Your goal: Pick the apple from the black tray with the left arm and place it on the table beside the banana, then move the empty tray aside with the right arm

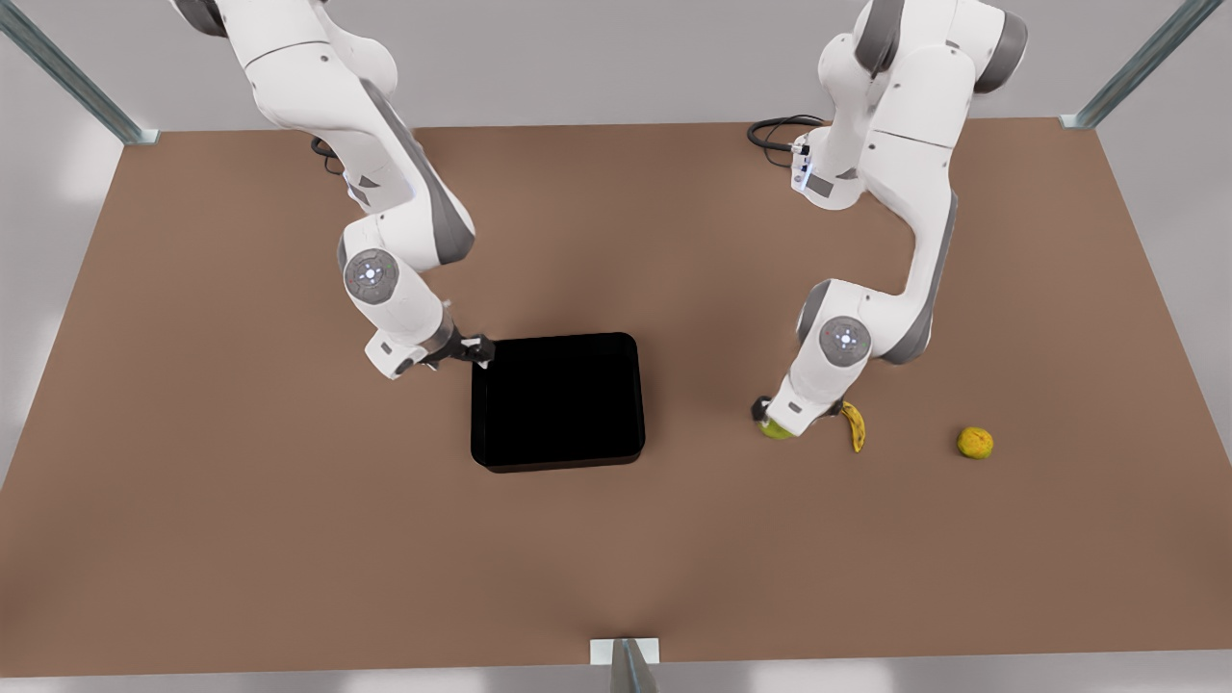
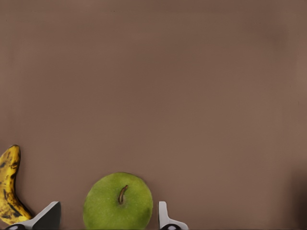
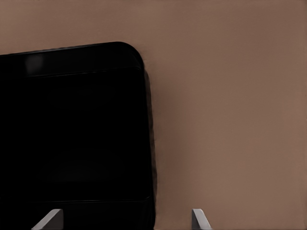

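Note:
The yellow-green apple (image 1: 776, 430) (image 2: 118, 202) rests on the brown table (image 1: 289, 529), a short way from the speckled banana (image 1: 855, 426) (image 2: 8, 191). My left gripper (image 1: 775, 422) (image 2: 106, 218), on the arm at the front view's right, is low over the apple and open; its fingers (image 2: 165, 218) stand on either side of the fruit. The black tray (image 1: 558, 404) (image 3: 72, 134) lies empty near the table's middle. At the tray's far corner toward the front view's left, my right gripper (image 1: 478, 351) (image 3: 124, 221) is open, with the tray's rim between its fingers.
A round yellow-orange fruit (image 1: 975, 443) lies beyond the banana toward the front view's right. Metal frame posts stand at the table's corners and at the middle of its near edge (image 1: 626, 664). Bare tabletop stretches to the front view's left of the tray.

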{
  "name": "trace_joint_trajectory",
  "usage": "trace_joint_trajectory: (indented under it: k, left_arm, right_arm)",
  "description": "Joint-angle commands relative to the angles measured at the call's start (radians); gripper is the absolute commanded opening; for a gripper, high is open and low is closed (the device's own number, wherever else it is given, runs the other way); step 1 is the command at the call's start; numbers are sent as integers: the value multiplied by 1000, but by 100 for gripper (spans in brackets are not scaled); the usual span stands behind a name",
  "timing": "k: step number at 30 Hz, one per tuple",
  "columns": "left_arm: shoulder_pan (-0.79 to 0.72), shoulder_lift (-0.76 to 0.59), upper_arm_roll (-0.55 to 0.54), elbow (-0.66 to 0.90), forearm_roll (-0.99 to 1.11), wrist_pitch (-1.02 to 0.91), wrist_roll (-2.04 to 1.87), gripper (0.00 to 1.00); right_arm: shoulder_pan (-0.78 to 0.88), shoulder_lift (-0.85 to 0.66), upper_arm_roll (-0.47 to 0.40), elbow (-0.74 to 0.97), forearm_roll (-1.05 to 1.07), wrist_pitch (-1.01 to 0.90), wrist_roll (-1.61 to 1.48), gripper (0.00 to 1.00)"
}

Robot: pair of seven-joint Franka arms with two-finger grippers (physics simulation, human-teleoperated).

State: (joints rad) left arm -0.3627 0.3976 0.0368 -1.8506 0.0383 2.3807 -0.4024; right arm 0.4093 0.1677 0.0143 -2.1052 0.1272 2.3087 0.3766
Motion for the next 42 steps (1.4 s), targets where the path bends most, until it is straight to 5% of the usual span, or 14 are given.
trace_joint_trajectory:
  k: [1,2,4,6,22,34,42]
  left_arm:
    - [13,-75,38,194,-6,-507,365,100]
    - [60,-75,75,332,-55,-705,487,100]
    - [225,-204,87,251,-342,-669,511,100]
    - [220,-275,74,172,-153,-541,432,100]
    - [220,-227,77,211,-152,-552,418,100]
    - [220,-227,77,208,-152,-554,412,100]
    - [220,-227,77,206,-150,-554,412,100]
  right_arm:
    - [8,27,-5,-16,2,219,59,100]
    - [8,47,-5,-15,2,227,59,100]
    - [8,72,0,-13,2,255,57,100]
    - [10,96,3,-7,2,276,57,100]
    - [8,289,1,7,2,408,-74,98]
    - [8,289,1,7,5,402,-84,30]
    - [8,268,1,7,5,396,-87,22]
